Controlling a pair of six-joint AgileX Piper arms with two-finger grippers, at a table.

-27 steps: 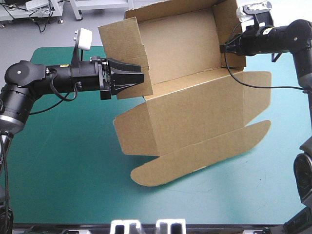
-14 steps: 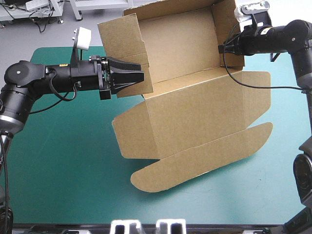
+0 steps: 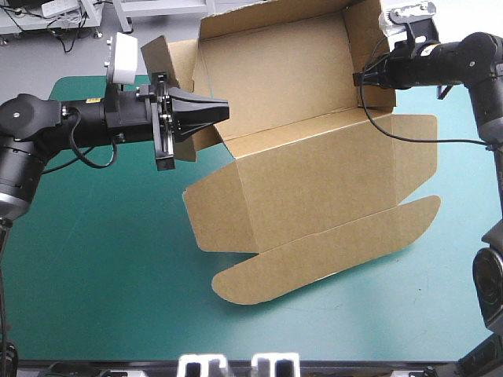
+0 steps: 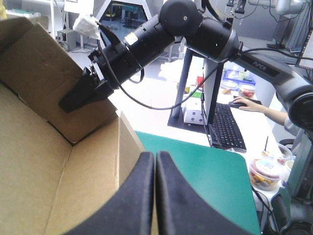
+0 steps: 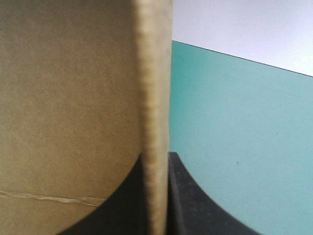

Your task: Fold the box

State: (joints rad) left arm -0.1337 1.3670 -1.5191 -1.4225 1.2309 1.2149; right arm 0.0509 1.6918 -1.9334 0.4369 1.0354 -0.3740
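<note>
Left fingers (image 4: 173,196): pressed together into one point, with no board seen between them. The left gripper (image 3: 225,107) sat at the inner face of the left side wall (image 3: 174,67), which splayed outward. Contact could not be confirmed.

Right fingers (image 5: 183,196): clamped on the edge of the right side wall (image 3: 369,43), with the board between them. The right gripper (image 3: 360,78) was holding that wall upright.

The box (image 3: 314,181) lay from the centre to the far half of the table. Its back wall was up, and the front panel and rounded flap (image 3: 330,255) were spread toward the near edge.

Judgement: the step in hand was squaring the side walls. To do it well, the right clamp should hold steady as an anchor. The left should bring its wall upright along the crease, slowly, so the back wall does not twist.

Surface: the teal-green cover (image 3: 102,259) looked smooth, so the board may slide if pushed sideways. There was ample free cover in front of the flap and to the left of the box.
</note>
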